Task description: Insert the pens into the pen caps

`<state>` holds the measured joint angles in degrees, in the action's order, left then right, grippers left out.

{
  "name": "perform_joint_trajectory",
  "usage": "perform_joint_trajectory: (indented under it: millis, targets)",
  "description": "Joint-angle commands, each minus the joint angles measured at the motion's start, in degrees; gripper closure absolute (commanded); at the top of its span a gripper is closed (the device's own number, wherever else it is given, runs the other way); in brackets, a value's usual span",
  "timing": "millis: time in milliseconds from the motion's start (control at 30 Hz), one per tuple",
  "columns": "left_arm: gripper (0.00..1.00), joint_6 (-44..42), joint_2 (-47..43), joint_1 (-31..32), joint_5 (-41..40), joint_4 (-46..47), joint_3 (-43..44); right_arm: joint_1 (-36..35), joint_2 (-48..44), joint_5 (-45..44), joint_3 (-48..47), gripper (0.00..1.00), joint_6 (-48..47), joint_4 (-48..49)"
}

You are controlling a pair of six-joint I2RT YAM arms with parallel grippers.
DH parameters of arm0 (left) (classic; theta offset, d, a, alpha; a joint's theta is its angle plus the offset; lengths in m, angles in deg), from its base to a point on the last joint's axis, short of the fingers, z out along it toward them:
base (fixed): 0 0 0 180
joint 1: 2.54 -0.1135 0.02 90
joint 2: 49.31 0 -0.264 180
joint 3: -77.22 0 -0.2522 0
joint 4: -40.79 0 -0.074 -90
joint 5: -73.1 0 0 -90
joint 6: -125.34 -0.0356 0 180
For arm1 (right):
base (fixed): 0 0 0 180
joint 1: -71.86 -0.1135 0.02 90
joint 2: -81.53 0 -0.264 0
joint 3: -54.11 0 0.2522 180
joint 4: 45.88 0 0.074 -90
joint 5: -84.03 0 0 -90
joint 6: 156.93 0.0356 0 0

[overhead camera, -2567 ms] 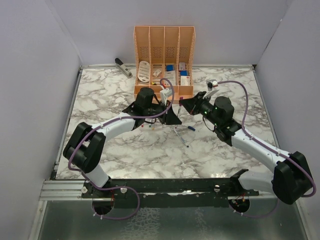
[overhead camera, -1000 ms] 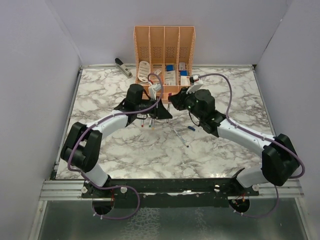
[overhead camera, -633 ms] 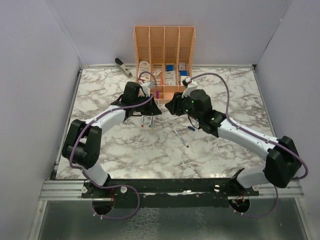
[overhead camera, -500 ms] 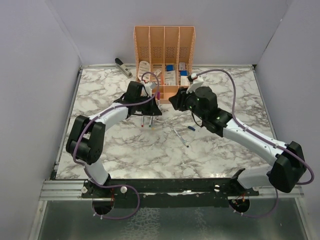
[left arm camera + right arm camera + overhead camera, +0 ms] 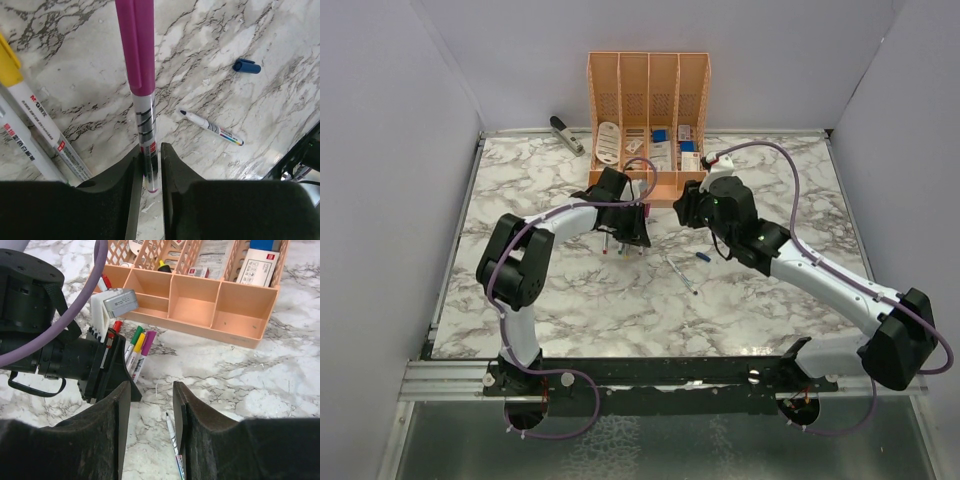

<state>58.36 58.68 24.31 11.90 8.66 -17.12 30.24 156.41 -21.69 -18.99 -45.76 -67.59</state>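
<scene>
Left wrist view: left tool (image 5: 149, 152) pinching purple-capped pen (image 5: 143, 107), its top cut off; right tool (image 5: 151, 392) spread.

Magenta-capped pen (image 5: 146, 130); blue cap (image 5: 246, 66); peach organizer (image 5: 220, 332); grey-veined white marble table (image 5: 75, 65).

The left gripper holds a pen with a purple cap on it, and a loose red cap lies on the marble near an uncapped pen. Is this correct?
Not quite: the loose cap is blue, not red, as the left wrist view shows. The left gripper does hold a purple-capped pen, and the blue cap lies on the marble near an uncapped pen.
</scene>
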Motion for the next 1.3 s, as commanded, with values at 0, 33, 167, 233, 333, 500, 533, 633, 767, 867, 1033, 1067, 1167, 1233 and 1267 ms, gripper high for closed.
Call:
perform_joint_trajectory:
  millis: [0, 33, 167, 233, 333, 500, 533, 633, 767, 867, 1033, 1067, 1167, 1233, 1267]
  targets:
    - [0.73, 0.4, 1.2, 0.1, -2.4, -3.4, 2.0, 0.1, -0.5, -2.1, -0.2, 0.61, -0.3, -3.0]
    - [0.72, 0.4, 1.4, 0.2, -2.7, -3.7, 2.1, 0.1, 0.0, -2.3, -0.2, 0.61, -0.3, -3.8]
    - [0.71, 0.6, 2.4, 0.1, -3.3, -3.7, 2.6, 0.1, 1.4, -3.5, -0.2, 0.62, 0.3, -6.3]
    - [0.71, 0.7, 3.1, 0.2, -3.8, -3.6, 3.0, 0.1, 1.6, -3.5, 0.4, 0.62, 0.6, -6.6]
    - [0.72, 0.6, 3.5, 0.3, -4.5, -3.7, 3.5, 0.1, 1.6, -3.5, 1.2, 0.62, 0.9, -6.6]
    - [0.72, 0.4, 3.0, 0.3, -4.4, -3.7, 3.9, 0.1, 3.5, -3.7, 1.3, 0.64, 0.7, -9.5]
    - [0.72, 0.3, 2.8, 0.4, -4.4, -3.7, 4.0, 0.1, 4.2, -3.6, 1.3, 0.65, 0.7, -10.5]
    - [0.72, 0.2, 1.9, 0.3, -4.3, -3.6, 3.7, 0.1, 6.6, -3.1, 1.3, 0.67, 1.6, -13.8]
    - [0.72, -0.1, 0.5, 0.3, -4.3, -3.7, 2.9, 0.1, 9.6, 0.5, 2.3, 0.70, 1.7, -15.4]
    - [0.72, -0.3, -0.7, 0.3, -4.4, -3.5, 2.1, 0.1, 11.5, 7.0, 3.3, 0.70, -0.7, -15.1]
    - [0.69, -0.1, -2.6, 0.3, -5.1, -3.0, 1.1, 0.1, 12.8, 14.2, 4.7, 0.68, -3.8, -14.2]
    - [0.68, 0.0, -3.1, 0.3, -5.4, -2.8, 0.9, 0.1, 13.0, 14.8, 4.8, 0.67, -4.3, -14.2]
    - [0.67, 0.5, -4.2, 0.2, -5.8, -2.4, 0.2, 0.0, 13.5, 16.0, 4.7, 0.66, -5.8, -14.3]
    - [0.66, 0.8, -5.0, 0.0, -5.9, -1.9, -0.4, 0.0, 14.0, 15.8, 4.6, 0.66, -6.1, -14.3]
    - [0.66, 1.0, -5.4, -0.1, -5.9, -1.7, -0.7, 0.0, 14.5, 15.7, 4.5, 0.66, -6.3, -14.3]
